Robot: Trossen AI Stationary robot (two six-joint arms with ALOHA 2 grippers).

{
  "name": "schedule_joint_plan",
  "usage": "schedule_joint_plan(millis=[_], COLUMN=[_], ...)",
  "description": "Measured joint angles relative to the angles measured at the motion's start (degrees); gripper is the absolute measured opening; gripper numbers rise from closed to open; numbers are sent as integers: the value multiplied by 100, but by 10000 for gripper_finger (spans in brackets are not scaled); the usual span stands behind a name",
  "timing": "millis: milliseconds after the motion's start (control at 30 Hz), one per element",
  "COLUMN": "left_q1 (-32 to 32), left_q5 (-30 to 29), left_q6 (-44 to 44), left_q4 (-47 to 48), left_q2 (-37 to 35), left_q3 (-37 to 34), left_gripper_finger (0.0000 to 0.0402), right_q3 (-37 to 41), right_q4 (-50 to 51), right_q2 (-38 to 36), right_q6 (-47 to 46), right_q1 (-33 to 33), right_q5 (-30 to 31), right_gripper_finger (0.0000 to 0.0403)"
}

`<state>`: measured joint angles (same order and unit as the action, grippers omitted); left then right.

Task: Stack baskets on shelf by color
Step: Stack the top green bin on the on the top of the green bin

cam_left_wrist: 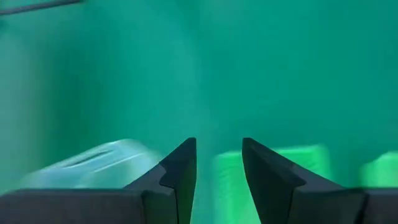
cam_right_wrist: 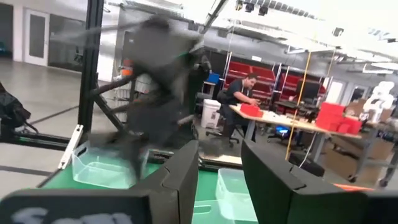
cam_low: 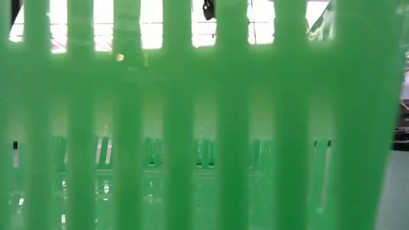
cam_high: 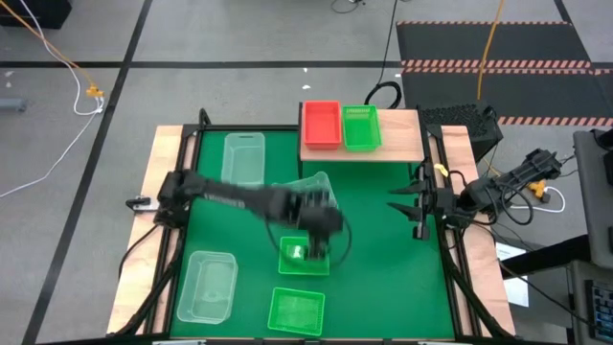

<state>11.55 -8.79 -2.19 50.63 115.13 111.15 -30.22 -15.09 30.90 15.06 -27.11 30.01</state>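
The shelf (cam_high: 397, 134) stands at the mat's far edge with one orange-red basket (cam_high: 321, 125) and one green basket (cam_high: 361, 127) side by side on its plank. On the mat rest a green basket (cam_high: 305, 259), another green one (cam_high: 297, 311) by the near edge, and clear baskets (cam_high: 244, 158), (cam_high: 208, 286), (cam_high: 314, 184). My left gripper (cam_high: 316, 244) (cam_left_wrist: 219, 155), blurred, hangs open above the middle green basket with nothing between its fingers. At the mat's right edge my right gripper (cam_high: 397, 204) (cam_right_wrist: 219, 155) is open and empty, pointing level toward the left.
A green basket wall (cam_low: 204, 128) fills the low view and hides the table behind it. Black frame posts (cam_high: 428, 172) stand by the shelf's right end. In the right wrist view a person (cam_right_wrist: 236, 99) sits at a desk far beyond the table.
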Motion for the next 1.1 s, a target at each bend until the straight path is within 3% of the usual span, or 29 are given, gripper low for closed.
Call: schedule_joint_plan(millis=[167,333,433,700,933,1100], left_q1=[486,412,331,264,61,96], left_q5=[-358,-538,-542,-518,21,238], left_q6=[-1220,-2896,-3691,-4445,-5679,-5899], left_q4=[-1462,-2067,-2072,-1789,-1631,-1536], left_q2=[2,-4,-11,310,757,815], left_q3=[-868,-983,-981,-981,-981,-983], left_gripper_finger=[131,131,131,131,131,131], right_q3=[0,0,0,0,0,0], right_q4=[-94,-216,-223,-221,-179,-186], right_q2=[26,28,28,23,23,23], right_q6=[-281,-588,-687,-659,-750,-699], right_q1=[0,0,0,0,0,0], right_q5=[-3,-5,-5,-5,-5,8], right_gripper_finger=[116,116,116,116,116,116])
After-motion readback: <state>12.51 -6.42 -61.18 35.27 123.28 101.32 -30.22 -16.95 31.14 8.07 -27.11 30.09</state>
